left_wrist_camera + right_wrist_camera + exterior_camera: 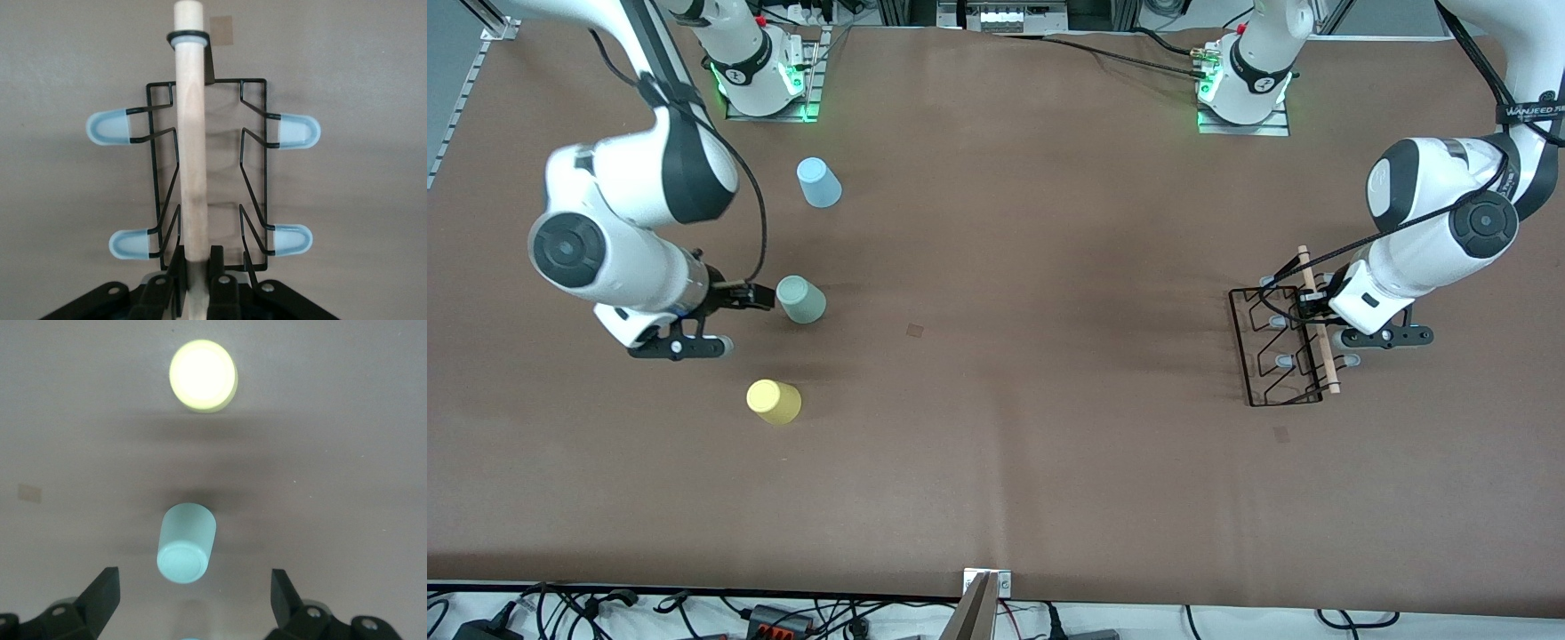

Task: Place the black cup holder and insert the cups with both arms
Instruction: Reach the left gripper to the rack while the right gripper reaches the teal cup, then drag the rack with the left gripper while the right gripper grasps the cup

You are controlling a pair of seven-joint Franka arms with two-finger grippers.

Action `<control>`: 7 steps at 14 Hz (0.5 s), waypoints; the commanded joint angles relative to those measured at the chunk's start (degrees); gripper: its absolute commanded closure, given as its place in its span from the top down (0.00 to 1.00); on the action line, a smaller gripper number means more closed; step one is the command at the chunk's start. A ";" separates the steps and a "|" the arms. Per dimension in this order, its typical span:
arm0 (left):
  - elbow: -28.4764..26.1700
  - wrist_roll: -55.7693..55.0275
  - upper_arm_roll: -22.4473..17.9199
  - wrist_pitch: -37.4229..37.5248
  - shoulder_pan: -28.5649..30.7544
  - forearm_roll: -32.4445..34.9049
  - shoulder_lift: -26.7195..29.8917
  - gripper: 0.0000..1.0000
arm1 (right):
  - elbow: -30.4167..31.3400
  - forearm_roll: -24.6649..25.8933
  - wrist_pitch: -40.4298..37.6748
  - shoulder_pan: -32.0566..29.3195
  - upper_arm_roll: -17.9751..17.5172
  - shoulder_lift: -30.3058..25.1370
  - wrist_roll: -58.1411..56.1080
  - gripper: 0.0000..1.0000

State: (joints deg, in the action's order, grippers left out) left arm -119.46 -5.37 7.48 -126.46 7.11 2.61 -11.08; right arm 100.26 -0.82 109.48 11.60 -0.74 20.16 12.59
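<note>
The black cup holder stands on the brown counter at the right of the front frame, toward the left arm's end, its light wooden rod handle running along the top of the wire frame. The left claw is pressed together on that rod near its middle; in the left wrist view the two black fingers clamp the wood at the bottom centre of the frame, with the pale-tipped prongs spreading to either side. The three cups sit upside down at the left of the front frame, well apart from the rack: the light blue cup highest, the mint green cup in the middle, the yellow cup lowest and nearest the camera. The right claw hovers high near the mint cup, its fingers spread wide and holding nothing; the right wrist view shows the mint cup centred between them and the yellow cup at the top of the frame. The main risk looks to be the grip on the rod: lifted from near its middle, the rack could tip or swing about the round handle and come down tilted or twisted. A smooth rod may also slip between the pads. On the other side, closing on the tapered, light cup could squeeze it out or knock it over.
</note>
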 commanded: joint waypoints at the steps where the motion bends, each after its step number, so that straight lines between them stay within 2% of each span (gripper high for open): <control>1: 0.37 -0.08 1.38 1.20 -0.69 0.20 0.71 0.01 | 3.35 -0.67 3.28 0.62 0.13 0.06 1.82 1.00; 3: 3.60 -0.52 4.55 7.24 -0.78 0.20 1.85 0.01 | 5.29 -1.54 4.69 0.71 0.13 1.02 2.00 1.00; 5: 9.05 -1.57 9.02 14.01 -0.78 -0.50 1.94 0.01 | 6.87 -6.11 6.53 0.53 0.13 1.99 2.18 1.00; 7: 12.48 -6.47 13.76 15.80 -0.78 -2.59 2.03 0.01 | 6.97 -6.21 7.59 1.14 0.13 3.22 2.27 1.00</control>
State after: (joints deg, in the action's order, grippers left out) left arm -111.53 -8.43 17.37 -114.36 6.38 2.02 -10.09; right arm 106.13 -5.84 115.35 12.04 -0.73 23.05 13.76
